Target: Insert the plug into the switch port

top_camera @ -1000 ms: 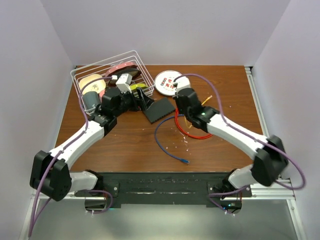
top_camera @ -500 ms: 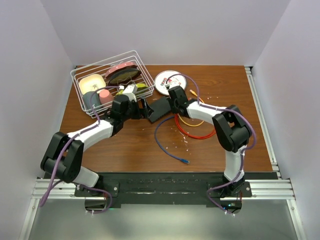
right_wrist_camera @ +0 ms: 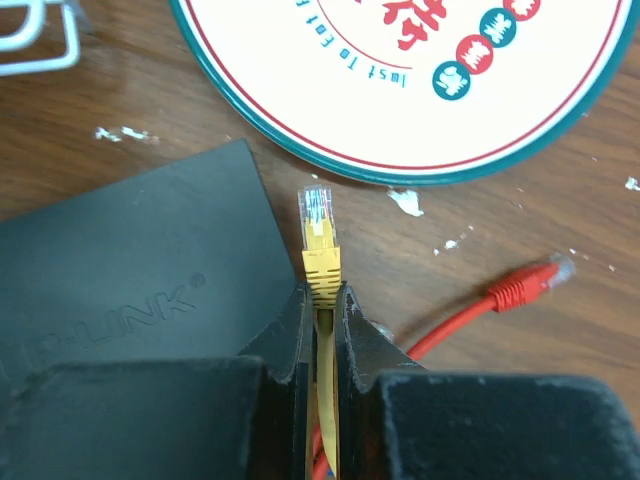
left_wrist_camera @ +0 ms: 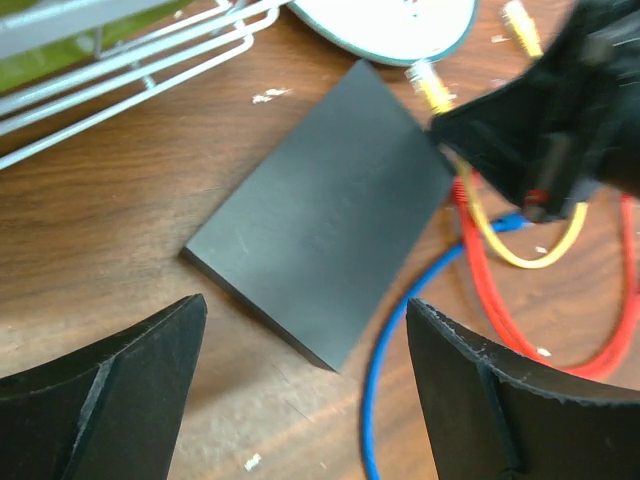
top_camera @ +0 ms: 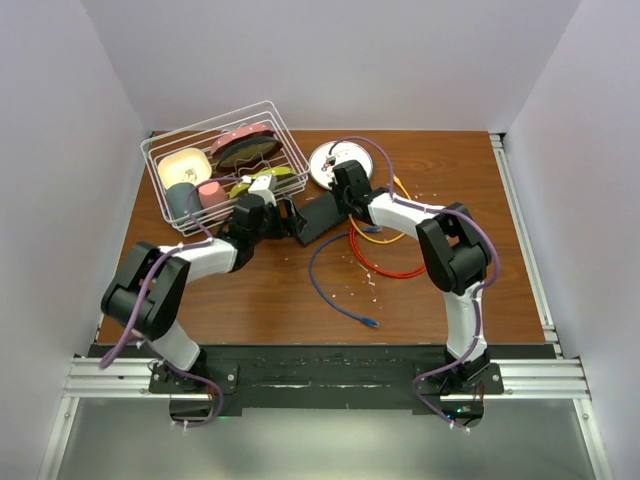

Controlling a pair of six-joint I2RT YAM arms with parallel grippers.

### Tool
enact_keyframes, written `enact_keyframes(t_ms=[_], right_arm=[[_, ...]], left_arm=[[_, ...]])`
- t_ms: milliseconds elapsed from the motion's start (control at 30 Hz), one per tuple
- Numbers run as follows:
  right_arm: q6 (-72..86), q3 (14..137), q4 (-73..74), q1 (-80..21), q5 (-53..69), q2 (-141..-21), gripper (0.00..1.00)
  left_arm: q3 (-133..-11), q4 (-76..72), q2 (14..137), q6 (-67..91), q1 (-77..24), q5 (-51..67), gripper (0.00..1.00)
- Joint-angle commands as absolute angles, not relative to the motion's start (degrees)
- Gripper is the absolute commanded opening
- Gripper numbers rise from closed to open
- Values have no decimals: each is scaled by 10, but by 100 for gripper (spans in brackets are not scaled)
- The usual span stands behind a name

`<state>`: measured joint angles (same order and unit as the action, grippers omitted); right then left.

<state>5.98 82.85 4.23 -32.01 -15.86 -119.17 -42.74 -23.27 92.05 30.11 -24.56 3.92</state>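
Right gripper (right_wrist_camera: 320,300): jaws clamped on the yellow cable (right_wrist_camera: 326,400) just behind its plug (right_wrist_camera: 318,230). The plug projects forward, just beside the corner of the switch (right_wrist_camera: 130,260) and near the patterned plate (right_wrist_camera: 280,70). Left gripper (left_wrist_camera: 300,395): fingers spread wide, holding nothing and touching nothing. The switch lies flat on the wooden table (left_wrist_camera: 100,230), between the two grippers.

You're in a robot lab cell: plain white walls (top_camera: 330,60) box in a brown counter (top_camera: 280,290), left arm (top_camera: 200,258) and right arm (top_camera: 455,262) bolted to a metal rail (top_camera: 540,378).
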Motion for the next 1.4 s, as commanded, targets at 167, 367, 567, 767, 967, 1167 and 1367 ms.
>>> enact_keyframes(t_ms=[167,367,567,767,967,1167,1367], right_arm=[[61,858,41,-309,-132,-1201,0],[60,865,47,-305,-127,-1204,0],[61,873,65,-305,-101,-1220,0],[60,873,84,-305,-80,-1217,0],[54,877,114,-306,-28,-1213,0],[30,881,139,-320,21,-1219,0],[25,884,141,-334,20,-1222,0]], left_arm=[[-482,-331,1030,291,-247,-18,83],[-497,-342,1068,300,-247,-49,82],[-513,-338,1107,301,-248,-51,81],[-522,-312,1110,286,-249,-47,79],[-519,-305,1105,254,-264,-28,73],[-503,-311,1095,236,-285,-43,74],[-470,-320,1048,229,-290,-56,74]])
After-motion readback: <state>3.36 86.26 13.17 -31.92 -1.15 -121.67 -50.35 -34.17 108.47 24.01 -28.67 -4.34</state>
